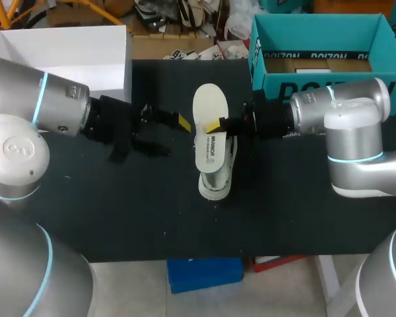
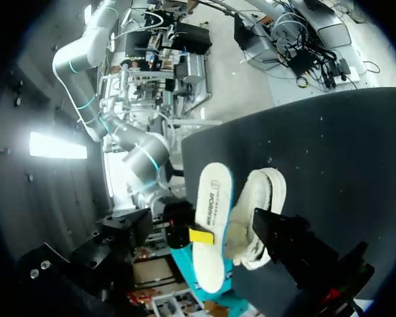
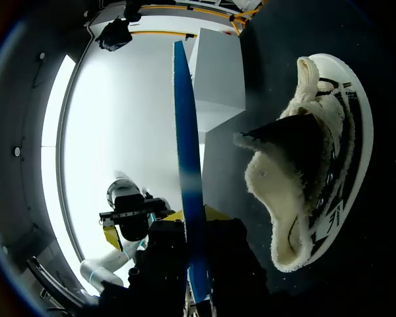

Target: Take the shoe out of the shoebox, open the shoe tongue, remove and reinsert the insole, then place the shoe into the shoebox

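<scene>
Right gripper [image 3: 193, 221]: clamped on the insole [image 3: 185, 119], seen edge-on here; its yellow tips are half hidden.
Shoe [image 1: 216, 179]: on the middle of the table [image 1: 119, 211], far half covered by the raised insole; toe end unclear.
Insole axis: lengthwise away from the robot, in line with the shoe.
Left gripper [image 1: 173, 135]: fingers appear spread, empty, just beside the insole.

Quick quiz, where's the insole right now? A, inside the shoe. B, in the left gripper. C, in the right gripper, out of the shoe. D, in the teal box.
C: the right gripper is shut on the insole, which is wholly outside the shoe lying on the table.
</scene>
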